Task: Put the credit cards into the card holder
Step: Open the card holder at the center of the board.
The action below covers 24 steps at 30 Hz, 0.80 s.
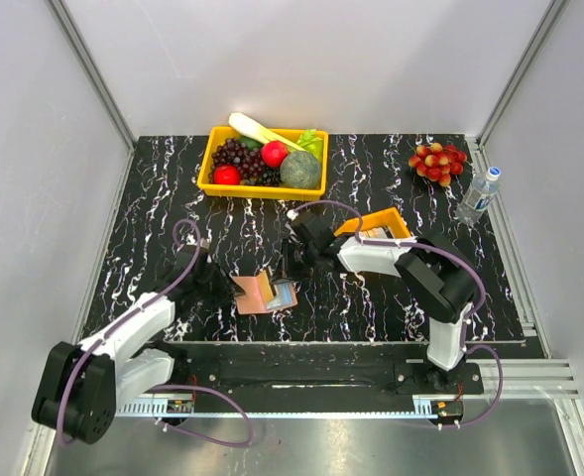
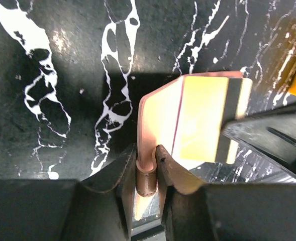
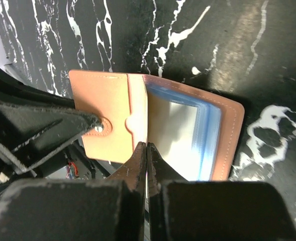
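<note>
Card holder (image 1: 265,294) stands open on the marbled surface (image 1: 391,169), left fingers (image 2: 112,186) clamping its flap, right fingers (image 3: 132,173) pinching a credit card (image 2: 203,115) at its slots.

The black tabletop (image 1: 173,188), veined with white, carries a yellow bin (image 1: 262,192) at the far edge, left of centre. A bunch of red grapes (image 1: 437,163) lies at the far right, with a clear water bottle (image 1: 478,195) just beyond it at the right edge. A small orange tray (image 1: 386,223) sits right of centre, and the open card holder (image 1: 262,293) is near the middle.
</note>
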### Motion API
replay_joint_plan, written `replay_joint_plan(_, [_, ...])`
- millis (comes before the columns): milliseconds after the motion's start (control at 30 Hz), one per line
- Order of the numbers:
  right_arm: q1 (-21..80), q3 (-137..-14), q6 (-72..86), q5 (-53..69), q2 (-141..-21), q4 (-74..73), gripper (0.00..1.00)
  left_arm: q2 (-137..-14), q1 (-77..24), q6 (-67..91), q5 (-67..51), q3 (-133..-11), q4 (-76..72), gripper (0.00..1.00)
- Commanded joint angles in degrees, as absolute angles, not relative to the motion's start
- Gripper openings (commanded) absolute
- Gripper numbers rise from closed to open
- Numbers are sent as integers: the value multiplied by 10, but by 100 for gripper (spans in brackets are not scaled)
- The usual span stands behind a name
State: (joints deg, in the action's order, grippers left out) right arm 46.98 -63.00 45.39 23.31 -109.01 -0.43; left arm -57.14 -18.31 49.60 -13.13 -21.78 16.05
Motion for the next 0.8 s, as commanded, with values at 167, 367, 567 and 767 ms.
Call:
replay_joint_plan(167, [462,-595,417,115,-962,-29,0,-691,-184,427,-78,-298,124,18])
replay_joint_plan(367, [446,-588,422,105,-962,-45,0,-744,-185,410,-88,-320,106,18])
replay_joint_plan(567, [439,-563,425,85,-930,-44,0,-772,-185,401,-70,-318,102,18])
replay_joint_plan(767, [420,-547,427,71,-911,-51,0,-788,-185,390,-66,-323,102,18])
